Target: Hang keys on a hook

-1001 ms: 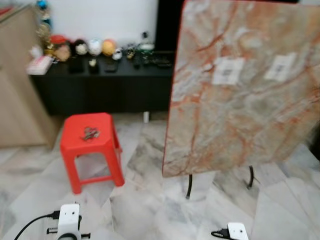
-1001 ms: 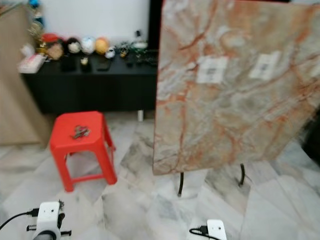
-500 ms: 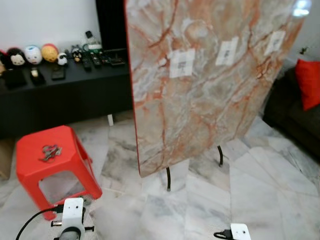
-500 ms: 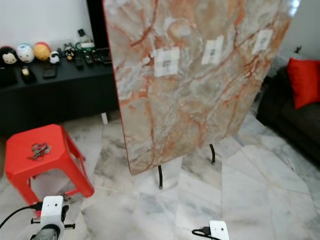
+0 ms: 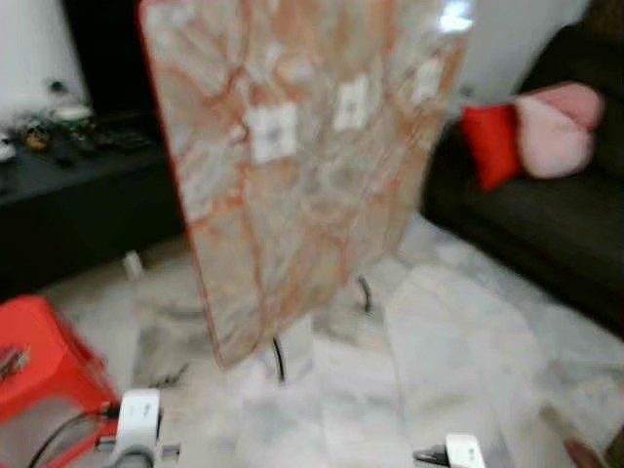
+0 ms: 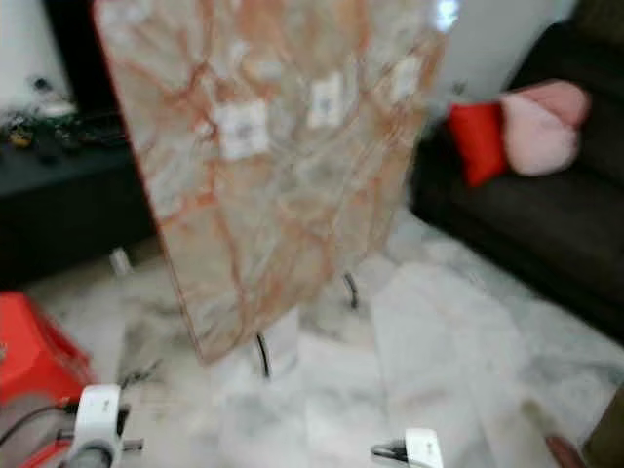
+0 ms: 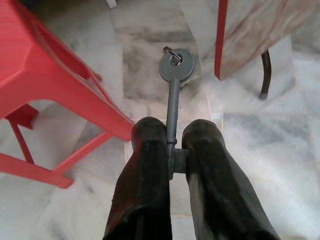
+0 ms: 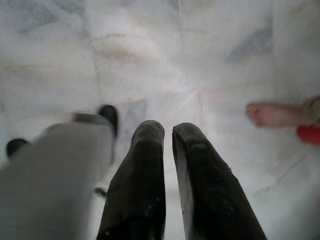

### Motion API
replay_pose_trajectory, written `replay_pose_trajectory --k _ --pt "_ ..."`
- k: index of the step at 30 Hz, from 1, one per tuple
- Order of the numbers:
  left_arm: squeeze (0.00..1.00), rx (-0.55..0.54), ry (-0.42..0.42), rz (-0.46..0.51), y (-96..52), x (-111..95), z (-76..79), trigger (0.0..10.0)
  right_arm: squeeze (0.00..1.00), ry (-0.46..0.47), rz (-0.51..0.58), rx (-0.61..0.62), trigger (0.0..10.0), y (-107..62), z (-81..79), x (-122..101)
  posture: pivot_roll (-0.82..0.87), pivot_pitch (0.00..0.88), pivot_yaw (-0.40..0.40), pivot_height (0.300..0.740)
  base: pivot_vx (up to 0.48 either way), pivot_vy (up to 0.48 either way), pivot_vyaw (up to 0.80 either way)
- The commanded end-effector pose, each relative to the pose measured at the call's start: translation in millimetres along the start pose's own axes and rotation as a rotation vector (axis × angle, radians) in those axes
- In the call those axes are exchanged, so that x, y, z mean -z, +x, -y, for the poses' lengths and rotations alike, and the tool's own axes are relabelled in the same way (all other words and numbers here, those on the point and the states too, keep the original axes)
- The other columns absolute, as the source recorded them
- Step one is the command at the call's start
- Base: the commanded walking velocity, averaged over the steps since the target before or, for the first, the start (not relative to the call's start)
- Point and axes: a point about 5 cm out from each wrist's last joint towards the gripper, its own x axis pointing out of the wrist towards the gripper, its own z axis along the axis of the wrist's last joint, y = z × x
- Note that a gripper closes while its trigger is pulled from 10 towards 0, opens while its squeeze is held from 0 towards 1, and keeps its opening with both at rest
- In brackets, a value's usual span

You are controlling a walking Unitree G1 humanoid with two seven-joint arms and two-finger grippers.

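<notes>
I had the left gripper (image 7: 172,145) clamped on the key (image 7: 174,82) beside the red stool (image 7: 45,75) | right gripper (image 8: 167,137) fingers together, idle | risk: thin pinch, key could slip while walking.

Both arms low, near the floor.
Left gripper (image 7: 172,137) pinches a key (image 7: 174,82); right gripper (image 8: 167,131) fingers nearly together, holding nothing.

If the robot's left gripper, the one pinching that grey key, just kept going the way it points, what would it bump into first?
Probably the pale marble floor. The left gripper, shut on the grey metal key, points down between the red plastic stool and the marble-patterned board; depth is unclear.
</notes>
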Motion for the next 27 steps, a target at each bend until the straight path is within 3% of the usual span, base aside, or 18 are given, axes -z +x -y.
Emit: replay_pose_trajectory --k 1,3,9,13,19,24,25,26,27 --pt "0.0 0.113 0.107 0.347 0.5 -73 26.7 10.0 0.0 -0.017 0.007 0.024 10.0 -1.0 10.6 -3 0.08 0.0 -0.083 0.74 0.0 0.0 0.0" --pt "0.0 0.192 0.149 0.534 -14.1 -113 47.2 10.0 0.0 -0.019 0.012 0.024 10.0 -1.1 11.4 -4 0.08 0.0 -0.082 0.74 0.0 0.0 0.0" --pt "0.0 0.267 0.146 0.584 -20.2 -126 65.7 10.0 0.0 -0.008 0.02 0.023 10.0 -1.1 11.1 -4 0.08 0.0 -0.08 0.74 0.0 0.0 0.0" --pt "0.0 0.315 0.148 0.61 -35.8 -139 78.4 10.0 0.0 -0.006 0.024 0.02 10.0 -1.1 10.7 -4 0.08 0.0 -0.076 0.74 0.0 0.0 0.0" --pt "0.0 0.337 0.175 0.605 -39.8 -142 82.5 10.0 0.0 -0.003 0.023 0.019 10.0 -1.0 9.8 -3 0.08 0.0 -0.073 0.74 0.0 0.0 0.0" --pt "0.0 0.346 0.299 0.594 -38.9 -138 82.0 10.0 0.0 -0.004 0.023 0.018 10.0 -1.0 9.4 -4 0.08 0.0 -0.074 0.74 0.0 0.0 0.0" --pt "0.0 0.361 0.495 0.614 -40.0 -135 82.4 10.0 0.0 -0.011 0.021 0.018 10.0 -1.0 9.7 -4 0.09 0.0 -0.076 0.74 0.0 0.0 0.0" --pt "0.0 0.369 0.624 0.626 -40.4 -133 82.3 10.0 0.0 -0.012 0.021 0.019 10.0 -0.9 9.8 -4 0.09 0.0 -0.076 0.74 0.0 0.0 0.0" --pt "0.0 0.369 0.624 0.626 -40.4 -133 82.3 10.0 0.0 -0.012 0.021 0.019 10.0 -0.9 9.8 -4 0.09 0.0 -0.076 0.74 0.0 0.0 0.0"
